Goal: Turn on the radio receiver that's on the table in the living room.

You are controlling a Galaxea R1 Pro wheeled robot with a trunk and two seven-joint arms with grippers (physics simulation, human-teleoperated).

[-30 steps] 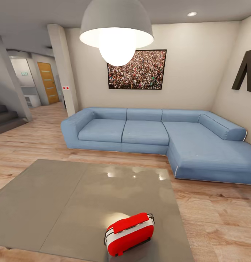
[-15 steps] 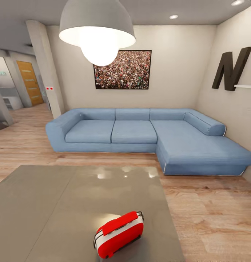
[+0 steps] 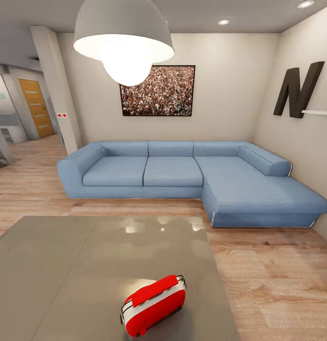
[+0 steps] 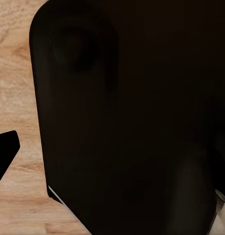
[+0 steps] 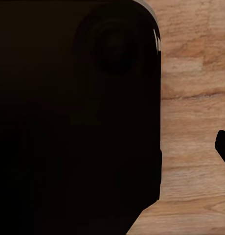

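We cannot tell how our fingers stand: each wrist camera looks onto a dark rounded robot body part with light wood floor [image 4: 14, 73] beside it, and neither gripper can be made out. Out ahead, the small red rounded-box radio receiver with a white band [image 3: 153, 305] sits at the near edge of the large low glossy grey-taupe table [image 3: 64, 265], right of its middle seam, tipped slightly, its thin dark wire handle [image 3: 182, 280] at the far right end. We judge it light, rigid and smooth-shelled — liable to skid on that slick top under a sideways push. Its dial is not visible from here; better to press down or steady the body than pinch the handle. Beyond stand the big blue corner sofa [image 3: 182, 173], the framed crowd photo [image 3: 157, 90] and the white dome lamp [image 3: 123, 38].
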